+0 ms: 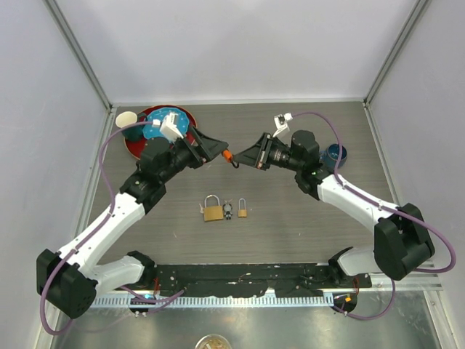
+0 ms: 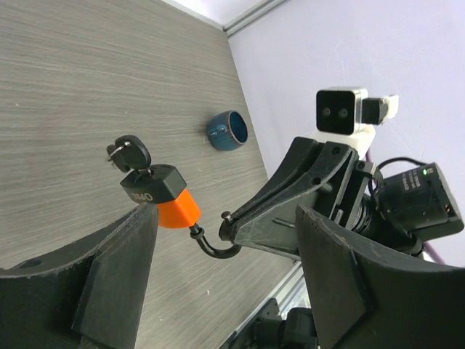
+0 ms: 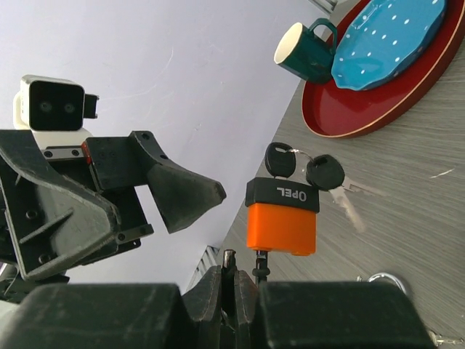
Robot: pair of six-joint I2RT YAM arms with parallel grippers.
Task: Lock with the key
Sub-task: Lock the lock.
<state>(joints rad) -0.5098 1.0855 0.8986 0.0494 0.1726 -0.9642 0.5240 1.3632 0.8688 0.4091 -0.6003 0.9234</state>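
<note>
An orange padlock [image 1: 227, 154] with a black cap hangs in the air between the two arms. A black-headed key [image 3: 280, 158] sits in its cap, and a second key [image 3: 325, 172] dangles beside it. My right gripper [image 3: 229, 275] is shut on the free end of the black shackle [image 2: 214, 247], whose other leg enters the orange body [image 2: 176, 207]. My left gripper [image 2: 229, 218] is open near the padlock. Its left finger [image 2: 102, 276] lies close to the orange body, and its right finger [image 2: 363, 291] stands well off.
Two brass padlocks [image 1: 212, 211] [image 1: 243, 211] with a small bunch of keys [image 1: 227, 211] lie on the table below. A red tray [image 3: 363, 116] with a blue plate [image 3: 385, 36] and a teal mug [image 3: 305, 51] stands back left. A blue cup [image 2: 227, 129] sits at the right.
</note>
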